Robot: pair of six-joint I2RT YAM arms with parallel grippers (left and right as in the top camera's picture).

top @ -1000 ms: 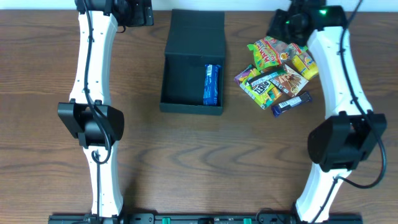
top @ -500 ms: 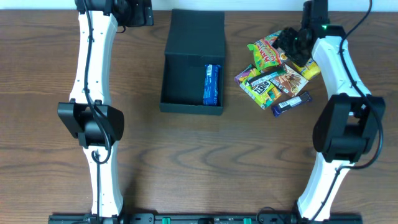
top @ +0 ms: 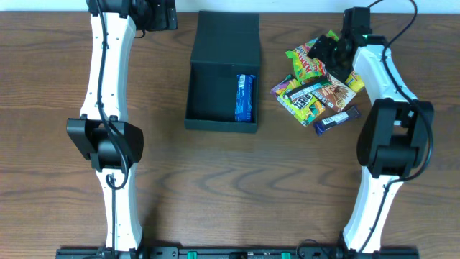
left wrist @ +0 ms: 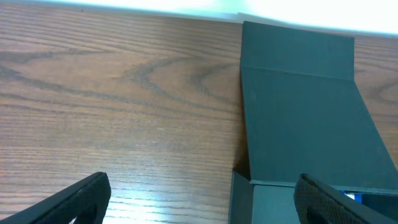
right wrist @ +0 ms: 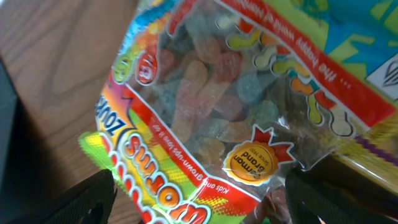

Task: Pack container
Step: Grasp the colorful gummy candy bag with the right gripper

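Note:
The container [top: 215, 90] lies mid-table, a dark square box with its flap lid [top: 228, 34] laid back. A blue packet [top: 245, 98] rests along its right wall. My right gripper [top: 328, 53] hovers open over the snack pile. In the right wrist view its fingers [right wrist: 84, 199] stand on either side of a gummy worms bag [right wrist: 211, 106] without pinching it. My left gripper [top: 159, 14] hangs open at the back left; in its wrist view the lid [left wrist: 298, 106] fills the right side, and one fingertip [left wrist: 336, 199] overlaps the box edge.
Several colourful snack packets [top: 316, 90] are heaped right of the container, with a dark bar [top: 336, 119] at the pile's front edge. Bare wood [left wrist: 112, 112] stretches left of the box. The table's back edge runs just behind the lid.
My right gripper stayed open. It swung from the back right corner down over the gummy worms bag. The left arm stayed still.

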